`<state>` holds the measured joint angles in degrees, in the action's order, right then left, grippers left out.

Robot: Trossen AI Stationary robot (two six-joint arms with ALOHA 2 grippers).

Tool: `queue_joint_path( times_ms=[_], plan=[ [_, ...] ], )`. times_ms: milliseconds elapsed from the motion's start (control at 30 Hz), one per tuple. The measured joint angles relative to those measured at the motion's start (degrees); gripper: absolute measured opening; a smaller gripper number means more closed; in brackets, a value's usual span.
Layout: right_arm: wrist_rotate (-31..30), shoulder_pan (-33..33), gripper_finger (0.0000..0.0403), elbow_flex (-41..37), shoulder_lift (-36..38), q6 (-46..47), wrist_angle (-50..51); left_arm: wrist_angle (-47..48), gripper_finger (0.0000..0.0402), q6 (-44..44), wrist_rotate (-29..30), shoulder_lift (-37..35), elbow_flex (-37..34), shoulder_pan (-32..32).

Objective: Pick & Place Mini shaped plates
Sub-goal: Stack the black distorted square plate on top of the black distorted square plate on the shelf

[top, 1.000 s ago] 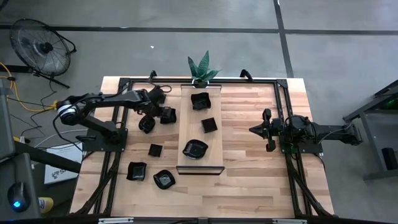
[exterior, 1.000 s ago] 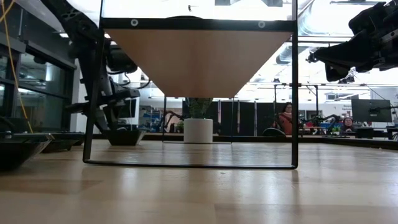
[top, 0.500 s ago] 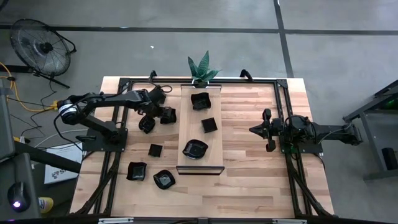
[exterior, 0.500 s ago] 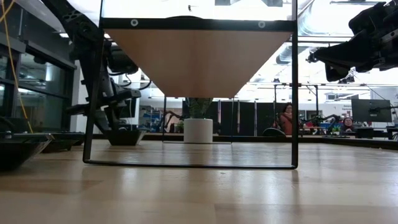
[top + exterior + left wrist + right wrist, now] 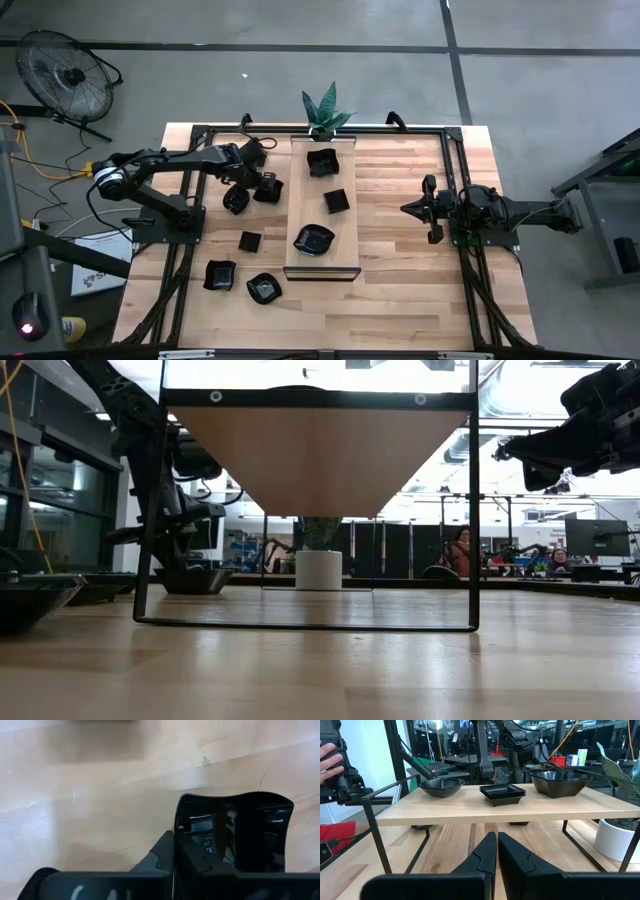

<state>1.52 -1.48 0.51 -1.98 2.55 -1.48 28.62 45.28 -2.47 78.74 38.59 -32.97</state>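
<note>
1. Wooden bench (image 5: 400,250) is carrying a pale raised board (image 5: 322,205) with three black plates sitting on top.
2. Left gripper (image 5: 262,186) is clamping its jaws on a square plate (image 5: 240,837), just left of the board.
3. Right gripper (image 5: 428,209) is hanging over the bench's right side, jaws together, nothing in them.

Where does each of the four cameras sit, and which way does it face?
High: overhead, straight down on the table; both arms, left hand, right hand.
Low: tabletop height, level under the raised board into the room; arms at upper corners.
Left wrist: on left arm, facing the tabletop; its fingers shut on a square plate.
Right wrist: on right arm, level toward the board; its shut fingers show.
Shared: high and right wrist both show three plates on the board.
</note>
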Motion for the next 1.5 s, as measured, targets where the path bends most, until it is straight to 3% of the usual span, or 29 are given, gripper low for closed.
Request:
queue_joint_path(
  times_ms=[300, 733, 1067, 1500],
  plan=[
    [0.00, 0.01, 0.0012, -0.02, 0.01, 0.00, -0.01, 0.37, 0.0003, -2.87, 0.50, -1.95, 0.00, -0.04],
    [0.00, -0.01, 0.0012, -0.02, 0.02, 0.00, 0.00, 8.32, 0.0001, -4.55, 5.60, -16.29, 0.00, -0.07],
    [0.01, 0.01, 0.0012, -0.01, 0.00, 0.00, 0.00, 10.93, 0.0000, -4.53, 5.80, -25.93, 0.00, -0.07],
    [0.02, 0.00, 0.0012, -0.02, 0.00, 0.00, 0.01, 7.52, 0.0000, -6.04, 3.53, -29.05, 2.22, -0.07]
  ],
)
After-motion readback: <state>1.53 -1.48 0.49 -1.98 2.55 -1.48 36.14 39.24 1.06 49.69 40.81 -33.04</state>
